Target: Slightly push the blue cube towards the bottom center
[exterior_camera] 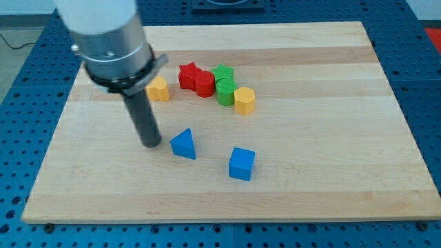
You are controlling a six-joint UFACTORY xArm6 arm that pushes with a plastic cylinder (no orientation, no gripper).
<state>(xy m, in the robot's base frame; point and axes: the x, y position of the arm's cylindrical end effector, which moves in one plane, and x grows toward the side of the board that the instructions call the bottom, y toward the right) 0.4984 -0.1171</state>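
Eight blocks on wooden surface (331, 179). My tip (151, 144) at 9 o'clock of blue triangular block (183, 145), just beside it, apart from blue cube (242, 164). No hand fitted: bare rod, nothing held. Blue cube sits at 4 o'clock of triangle, right of centre, near bottom edge. Looks light, rigid, likely slides easily; push its upper-right face. Limited room toward bottom edge; short nudge only.

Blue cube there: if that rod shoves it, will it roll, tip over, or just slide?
The blue cube sits flat on the smooth wooden board, so it probably slides. It looks squat, so tipping seems unlikely. My tip is off to its left; an off-centre push would likely twist it.
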